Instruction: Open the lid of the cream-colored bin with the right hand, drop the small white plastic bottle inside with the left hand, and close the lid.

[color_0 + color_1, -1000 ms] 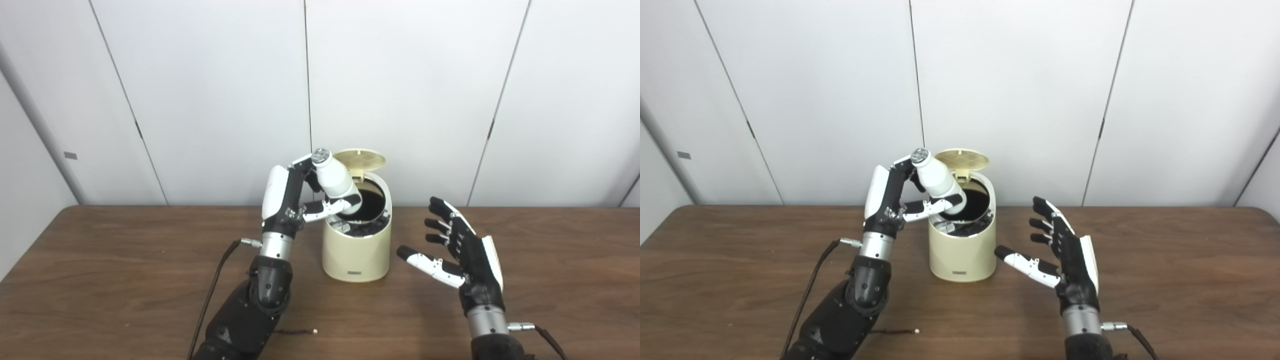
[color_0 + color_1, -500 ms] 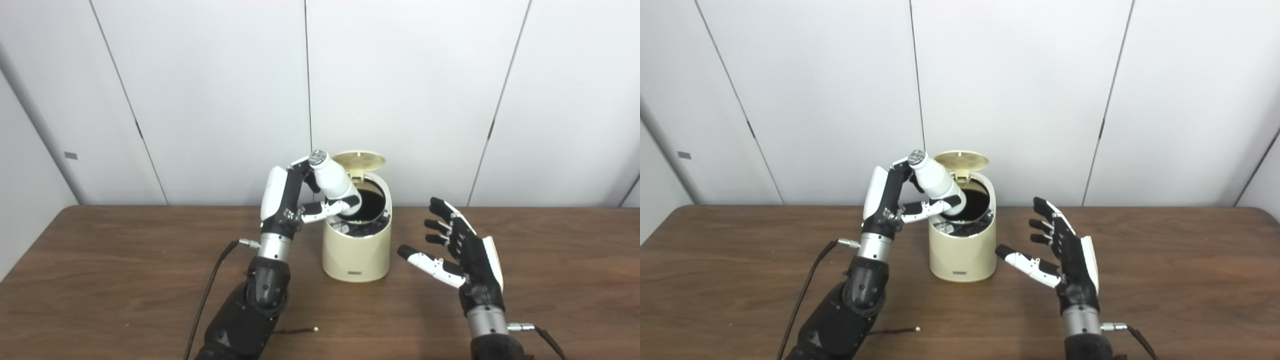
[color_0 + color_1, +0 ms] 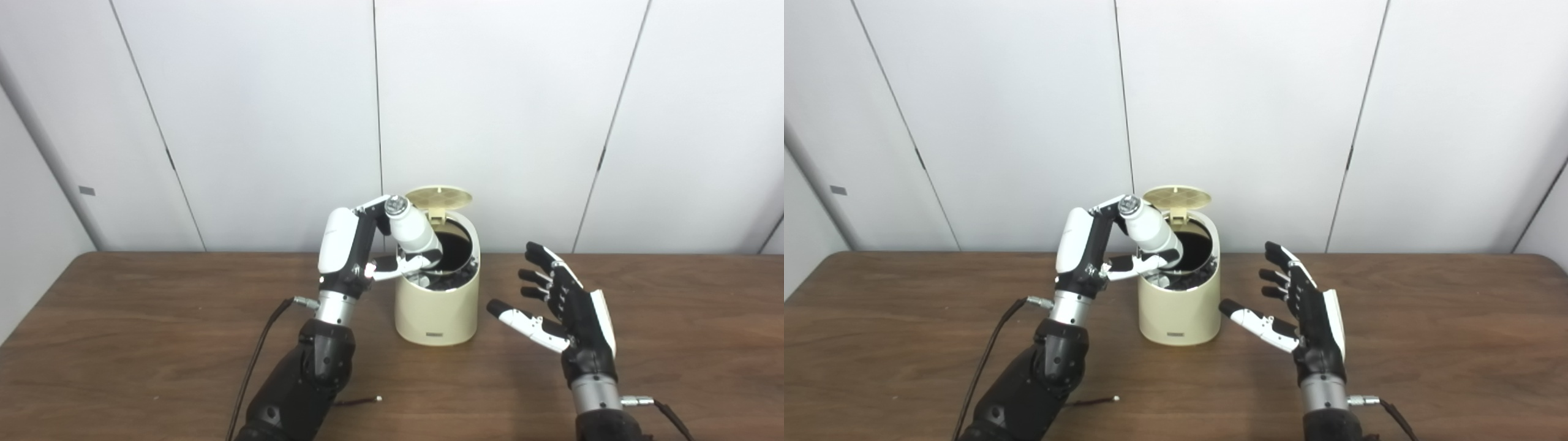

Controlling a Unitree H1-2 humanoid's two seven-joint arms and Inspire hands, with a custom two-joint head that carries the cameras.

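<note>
A: Where are we? Lid point(image 3: 439, 197) is up at the far rim, so step 1 looks done.

B: Step 2. Our left hand point(image 3: 350, 251) is clamped on the bottle point(image 3: 413, 231), tilted, base at the bin's point(image 3: 436, 309) mouth.

A: Next?

B: We let go so it slides in. Right hand point(image 3: 566, 306), fingers spread, empty, waits right of the bin.

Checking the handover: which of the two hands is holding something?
The left hand: its fingers are closed on the white bottle, tilted over the open bin. The right hand is spread open, empty, beside the bin.
</note>
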